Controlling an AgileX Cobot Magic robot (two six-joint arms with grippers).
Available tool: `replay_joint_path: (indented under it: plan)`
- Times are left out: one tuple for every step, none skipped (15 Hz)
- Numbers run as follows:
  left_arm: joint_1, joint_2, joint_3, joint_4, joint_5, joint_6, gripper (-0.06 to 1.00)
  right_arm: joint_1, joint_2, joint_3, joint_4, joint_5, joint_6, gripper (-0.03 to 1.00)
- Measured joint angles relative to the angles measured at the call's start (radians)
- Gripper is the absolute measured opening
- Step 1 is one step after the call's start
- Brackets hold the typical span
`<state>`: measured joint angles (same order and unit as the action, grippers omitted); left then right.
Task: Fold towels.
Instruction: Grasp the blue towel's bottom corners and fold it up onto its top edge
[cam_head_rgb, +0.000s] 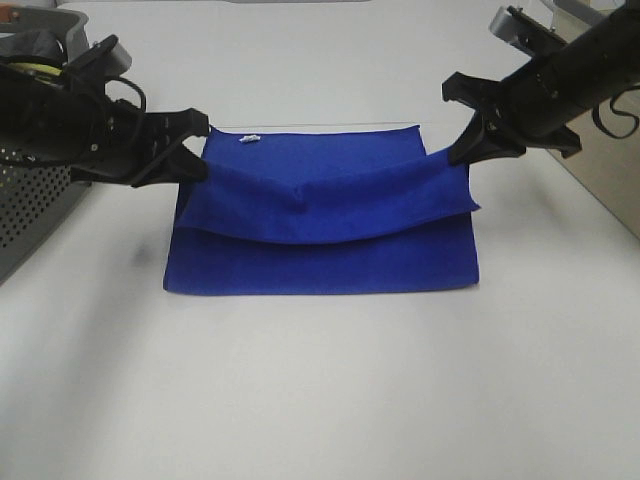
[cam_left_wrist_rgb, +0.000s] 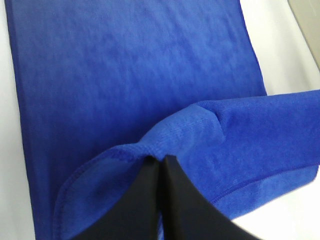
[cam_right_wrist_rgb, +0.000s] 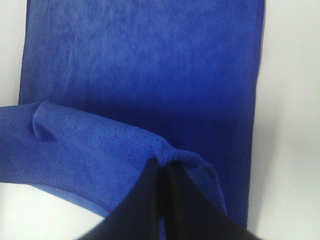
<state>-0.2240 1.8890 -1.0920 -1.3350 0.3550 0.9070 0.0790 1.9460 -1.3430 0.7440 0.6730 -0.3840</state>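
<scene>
A royal-blue towel lies mid-table on a white table, with one layer lifted and sagging between two black grippers. The left gripper and the right gripper each pinch a raised towel edge, jaws pressed together on the cloth. A small white tag sits at the far edge. A grey perforated basket stands beside the left arm.
</scene>
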Motion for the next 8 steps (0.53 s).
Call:
replay_joint_path:
  plan:
    - [0.0,0.036,-0.058,0.0,-0.032,-0.016,0.0,0.0,0.056,-0.089,-0.021,0.014,0.014,0.0]
    - [0.0,0.036,-0.058,0.0,-0.032,-0.016,0.0,0.0,0.056,-0.089,-0.021,0.014,0.014,0.0]
    - [0.0,0.072,-0.118,0.0,-0.063,-0.025,0.0,0.0,0.103,-0.185,-0.034,0.03,0.023,0.0]
    - [0.0,0.112,-0.187,0.0,-0.074,-0.028,0.0,0.0,0.151,-0.275,-0.045,0.036,0.027,0.0]
    - [0.0,0.148,-0.248,0.0,-0.082,-0.029,0.0,0.0,0.195,-0.352,-0.054,0.037,0.037,0.0]
    - [0.0,0.188,-0.311,0.002,-0.101,-0.03,0.0,0.0,0.237,-0.425,-0.065,0.038,0.053,0.0]
    - [0.0,0.224,-0.363,0.007,-0.12,-0.03,0.0,0.0,0.284,-0.498,-0.073,0.039,0.062,0.0]
    - [0.0,0.265,-0.414,0.011,-0.144,-0.03,0.0,0.0,0.337,-0.558,-0.08,0.039,0.071,0.0]
